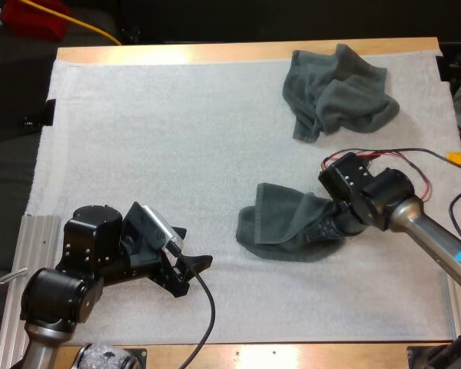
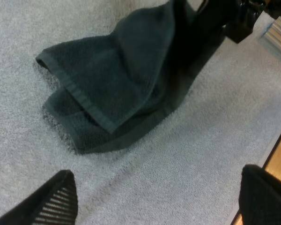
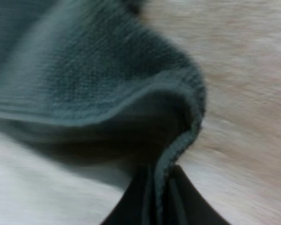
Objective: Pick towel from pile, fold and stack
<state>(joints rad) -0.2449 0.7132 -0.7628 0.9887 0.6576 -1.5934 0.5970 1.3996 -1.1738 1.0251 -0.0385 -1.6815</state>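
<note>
Jaws of my right gripper [image 3: 161, 192] pinch the towel [image 1: 280, 223] by its hem, right of centre; my left gripper [image 1: 194, 247] gapes wide, near left.

Wooden desk [image 1: 215, 52] covered by a white mat [image 1: 177, 154]. Beyond the mat's far edge, dark space with a red strip [image 1: 34, 15]; along the mat's left edge, a ribbed metal rail [image 1: 38, 238].
</note>
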